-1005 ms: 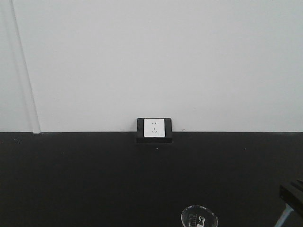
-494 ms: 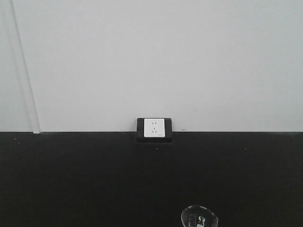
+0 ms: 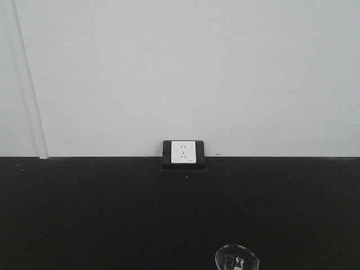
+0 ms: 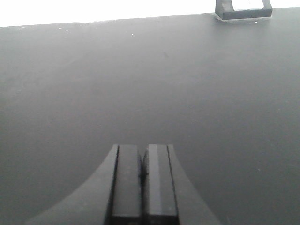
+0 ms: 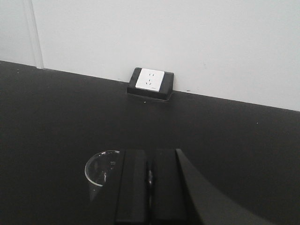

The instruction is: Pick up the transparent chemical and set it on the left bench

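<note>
My right gripper (image 5: 150, 161) is shut above the black top of the bench (image 5: 47, 117). A thin bright glint of the transparent chemical (image 5: 150, 176) shows pinched between its fingers; the rest of the tube is hidden. A small glass beaker (image 5: 101, 168) stands just left of and partly under the right gripper, and its rim shows at the bottom of the front view (image 3: 236, 260). My left gripper (image 4: 142, 154) is shut and empty, low over the bare bench top (image 4: 140, 84). Neither gripper shows in the front view.
A white wall socket in a black housing (image 3: 183, 152) sits where the bench top meets the white wall; it also shows in the right wrist view (image 5: 150, 80) and at the top right of the left wrist view (image 4: 243, 10).
Two seconds ago my right gripper and a pale tube end showed at the front view's lower right corner. They have since moved out of that view. The beaker has not moved.
</note>
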Robot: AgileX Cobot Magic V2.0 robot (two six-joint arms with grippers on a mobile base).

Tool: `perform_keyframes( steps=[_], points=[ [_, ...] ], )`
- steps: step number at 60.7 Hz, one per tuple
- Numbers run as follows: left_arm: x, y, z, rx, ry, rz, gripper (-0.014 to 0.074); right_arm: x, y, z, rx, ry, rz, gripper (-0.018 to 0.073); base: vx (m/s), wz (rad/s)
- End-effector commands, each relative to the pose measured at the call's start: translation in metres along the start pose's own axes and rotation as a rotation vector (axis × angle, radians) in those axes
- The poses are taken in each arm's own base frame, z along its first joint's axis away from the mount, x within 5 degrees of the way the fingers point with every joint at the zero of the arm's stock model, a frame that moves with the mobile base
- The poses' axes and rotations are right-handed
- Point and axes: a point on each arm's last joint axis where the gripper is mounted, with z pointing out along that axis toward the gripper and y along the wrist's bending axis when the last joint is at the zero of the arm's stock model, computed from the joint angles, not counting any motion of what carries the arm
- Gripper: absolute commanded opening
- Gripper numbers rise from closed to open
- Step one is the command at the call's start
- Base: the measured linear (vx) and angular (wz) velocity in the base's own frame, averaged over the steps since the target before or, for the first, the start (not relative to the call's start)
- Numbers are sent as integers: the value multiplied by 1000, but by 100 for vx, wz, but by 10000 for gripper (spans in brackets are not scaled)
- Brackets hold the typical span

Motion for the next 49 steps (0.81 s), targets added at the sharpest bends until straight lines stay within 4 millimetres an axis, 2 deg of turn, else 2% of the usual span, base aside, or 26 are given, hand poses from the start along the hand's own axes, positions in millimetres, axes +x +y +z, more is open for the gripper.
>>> perform_keyframes(
  steps=[1,49],
  points=[
    [-3,0,-1,-2,-81,-9,-3,-17,-1,-2,4,-105,-7,-3,0,0],
    [-3,0,-1,-2,-81,-9,-3,-17,-1,-2,4,-105,-7,-3,-3,-2]
  ],
)
